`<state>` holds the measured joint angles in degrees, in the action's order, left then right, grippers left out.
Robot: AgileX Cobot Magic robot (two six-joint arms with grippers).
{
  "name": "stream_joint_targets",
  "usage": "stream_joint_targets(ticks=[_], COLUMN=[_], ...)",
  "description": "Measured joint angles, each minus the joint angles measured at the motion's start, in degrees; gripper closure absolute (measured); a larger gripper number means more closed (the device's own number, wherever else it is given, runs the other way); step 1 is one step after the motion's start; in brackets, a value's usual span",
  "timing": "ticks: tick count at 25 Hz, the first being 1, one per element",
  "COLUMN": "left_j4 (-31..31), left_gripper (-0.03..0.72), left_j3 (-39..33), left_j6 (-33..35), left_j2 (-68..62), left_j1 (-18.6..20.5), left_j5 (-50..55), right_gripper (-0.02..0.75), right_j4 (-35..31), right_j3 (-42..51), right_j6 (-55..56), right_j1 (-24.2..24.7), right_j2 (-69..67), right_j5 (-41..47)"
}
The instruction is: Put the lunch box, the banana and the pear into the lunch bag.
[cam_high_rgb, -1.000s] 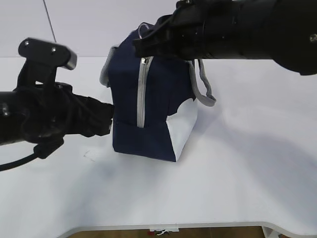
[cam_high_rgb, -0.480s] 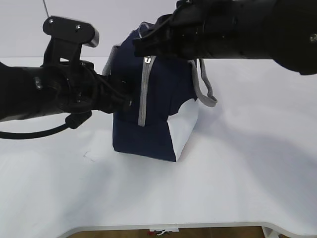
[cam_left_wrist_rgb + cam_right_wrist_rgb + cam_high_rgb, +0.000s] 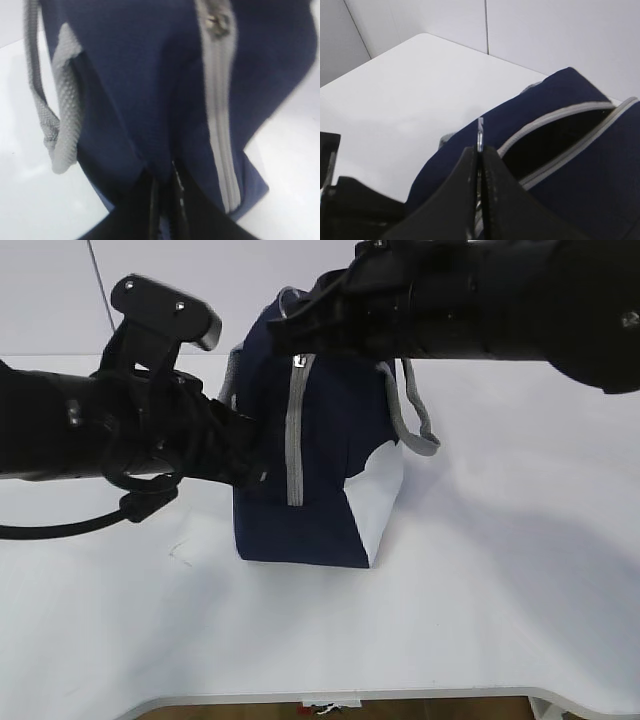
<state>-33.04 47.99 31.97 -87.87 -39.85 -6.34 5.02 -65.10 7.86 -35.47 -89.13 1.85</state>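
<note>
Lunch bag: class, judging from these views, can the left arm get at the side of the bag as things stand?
Probably yes. The left gripper is already pressed against the lunch bag, its fingers shut on a fold of navy fabric beside the grey zipper. Nothing stands between them.

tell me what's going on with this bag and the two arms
Two black robot arms are working on a boxy navy-blue fabric lunch bag with a grey zipper, standing on a white table. The left gripper is shut, pinching the blue fabric on the bag's side. The right gripper is shut at the top, on a thin tab by the zipper, where the bag gapes partly open. No lunch box, banana or pear is visible in any view.
</note>
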Motion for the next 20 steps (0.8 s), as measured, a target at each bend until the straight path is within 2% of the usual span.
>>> stream_joint_targets(ticks=[5, 20], left_j4=[4.12, 15.64], left_gripper=[0.691, 0.692], left_j3=[0.0, 0.0], left_j6=[0.0, 0.0], left_j2=[3.19, 9.0], left_j1=[0.0, 0.0], left_j5=[5.74, 19.9], right_gripper=[0.724, 0.724], right_j4=[0.25, -0.45], right_j3=[0.0, -0.45], right_j6=[0.0, 0.0], right_j1=[0.77, 7.62], right_j2=[-0.26, -0.62], right_j5=[-1.19, -3.36])
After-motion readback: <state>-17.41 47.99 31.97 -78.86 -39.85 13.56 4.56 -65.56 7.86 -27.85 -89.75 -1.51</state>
